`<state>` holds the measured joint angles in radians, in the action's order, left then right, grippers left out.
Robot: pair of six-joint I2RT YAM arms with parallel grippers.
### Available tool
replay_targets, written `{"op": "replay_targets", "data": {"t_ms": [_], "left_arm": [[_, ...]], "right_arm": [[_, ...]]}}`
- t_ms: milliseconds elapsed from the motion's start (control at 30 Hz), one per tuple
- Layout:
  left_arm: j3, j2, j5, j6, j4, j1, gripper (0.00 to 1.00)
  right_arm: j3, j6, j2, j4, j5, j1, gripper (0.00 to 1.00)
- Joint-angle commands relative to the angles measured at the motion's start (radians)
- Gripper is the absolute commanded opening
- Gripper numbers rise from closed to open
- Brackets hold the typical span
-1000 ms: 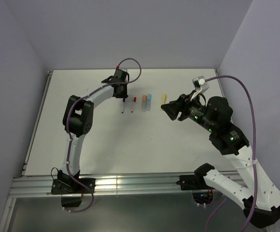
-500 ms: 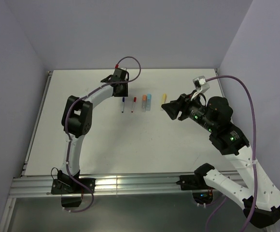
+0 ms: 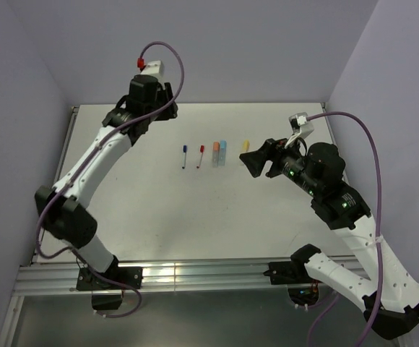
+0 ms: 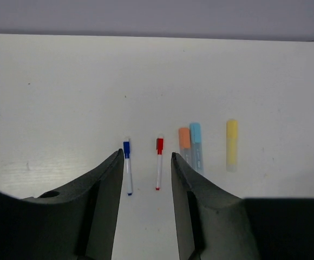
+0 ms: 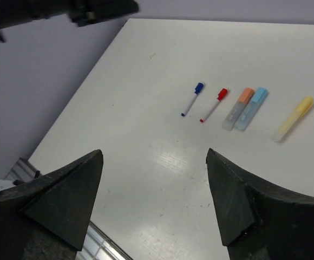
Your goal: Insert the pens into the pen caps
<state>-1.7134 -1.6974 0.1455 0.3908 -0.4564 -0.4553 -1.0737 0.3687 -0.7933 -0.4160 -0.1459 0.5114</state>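
Note:
Five pens lie in a row at the table's middle back. A thin white pen with a dark blue cap [image 3: 184, 156] [image 4: 127, 165] [image 5: 192, 99] lies beside a thin white pen with a red cap [image 3: 200, 155] [image 4: 158, 168] [image 5: 214, 104]. Further along are a stubby pale pen with an orange cap [image 3: 215, 153] [image 4: 184, 143], one with a light blue cap [image 3: 222, 152] [image 4: 195, 146] and a yellow one [image 3: 244, 146] [image 4: 231, 143] [image 5: 293, 116]. My left gripper [image 3: 146, 101] [image 4: 146, 157] is open and empty, high above the back left. My right gripper [image 3: 251, 162] [image 5: 154, 154] is open wide and empty, right of the yellow pen.
The white table [image 3: 159, 210] has a metal rail [image 3: 195, 273] along its near edge. Lilac walls close in the back and both sides. The left arm [image 5: 70, 11] shows dark at the top left of the right wrist view.
My left arm has lifted off the blue-capped pen and swung up and back to the left. The pens lie as before. My right arm has hardly moved.

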Motion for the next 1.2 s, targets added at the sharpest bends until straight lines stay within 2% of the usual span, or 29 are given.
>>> {"op": "replay_targets", "data": {"t_ms": [0,67,100,367,533,1167], "left_arm": [[0.107,0.146,-0.014,0.010,-0.051,-0.005,0.45],[0.208,0.249,-0.021,0.002,-0.024,-0.005,0.46],[0.269,0.281,-0.024,0.002,-0.012,-0.006,0.48],[0.452,0.504,-0.073,-0.010,0.094,-0.005,0.49],[0.544,0.576,-0.133,-0.012,0.176,-0.005,0.49],[0.551,0.593,-0.152,-0.017,0.174,-0.005,0.50]], "right_arm": [[-0.023,-0.014,0.003,-0.001,0.060,-0.007,0.87],[-0.025,-0.011,-0.001,0.000,0.068,-0.007,0.96],[-0.022,-0.008,0.000,0.000,0.072,-0.007,0.96],[0.000,-0.005,-0.004,0.013,0.134,-0.007,1.00],[-0.003,-0.007,-0.029,0.009,0.123,-0.007,1.00],[0.021,-0.025,-0.014,0.033,0.117,-0.007,1.00]]}}
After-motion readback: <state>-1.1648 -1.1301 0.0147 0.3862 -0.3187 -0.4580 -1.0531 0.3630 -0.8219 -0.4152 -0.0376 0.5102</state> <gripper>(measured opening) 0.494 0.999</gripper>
